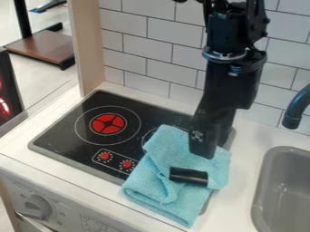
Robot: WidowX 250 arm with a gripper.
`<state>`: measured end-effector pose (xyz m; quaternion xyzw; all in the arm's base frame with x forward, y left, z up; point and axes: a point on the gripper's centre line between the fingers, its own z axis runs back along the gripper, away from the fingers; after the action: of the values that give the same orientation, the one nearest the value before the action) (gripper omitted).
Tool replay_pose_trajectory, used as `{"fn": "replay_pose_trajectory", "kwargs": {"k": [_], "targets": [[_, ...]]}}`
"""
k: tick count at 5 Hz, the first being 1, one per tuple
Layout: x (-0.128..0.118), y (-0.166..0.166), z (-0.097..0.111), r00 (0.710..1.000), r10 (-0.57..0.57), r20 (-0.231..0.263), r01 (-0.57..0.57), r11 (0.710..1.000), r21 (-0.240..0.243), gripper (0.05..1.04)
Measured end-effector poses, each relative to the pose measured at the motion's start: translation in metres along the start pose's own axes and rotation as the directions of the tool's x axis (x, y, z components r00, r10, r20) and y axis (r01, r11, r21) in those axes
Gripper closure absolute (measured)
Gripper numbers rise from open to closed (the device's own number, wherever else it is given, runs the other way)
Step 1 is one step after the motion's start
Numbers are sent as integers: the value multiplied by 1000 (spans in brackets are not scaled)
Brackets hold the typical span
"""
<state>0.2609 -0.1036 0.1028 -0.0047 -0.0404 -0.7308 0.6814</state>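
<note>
Nearest is a pale oven front with a gray knob [37, 207], small printed marks about the knob and a boxed symbol to its right. Behind it runs the white counter [239, 195], where a folded light blue cloth [163, 158] lies partly over the right side of the black stove top [63, 131] and partly on the counter. On the cloth's front half rests a short black cylinder [188, 176], lying on its side. To the right, a gray sink [262, 181] is set into the counter. Left of the cloth, two red dials [105, 156] sit within a white outline, ringed by fine marks; beyond them is a red burner [108, 123] inside a thin white circle.

The black gripper [203, 153] points down over the cloth's upper right part, just behind the cylinder, and bears a small white printed mark. Whether it stands wide or narrow, or touches the cloth, I cannot tell. A dark faucet [294, 111] curves in at the right edge. White wall tiles [176, 34] and a light wooden panel [88, 43] stand at the back.
</note>
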Motion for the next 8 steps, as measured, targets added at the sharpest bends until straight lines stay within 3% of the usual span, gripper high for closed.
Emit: {"fn": "replay_pose_trajectory", "kwargs": {"k": [2, 4, 6, 8], "targets": [[-3, -2, -18, 999, 30, -11, -30, 998, -55, 85], [-2, 8, -39, 996, 79, -37, -80, 997, -21, 85], [-11, -5, -64, 992, 110, -59, -111, 994, -4, 85], [-5, -10, -50, 998, 65, 7, -66, 997, 46, 85]]}}
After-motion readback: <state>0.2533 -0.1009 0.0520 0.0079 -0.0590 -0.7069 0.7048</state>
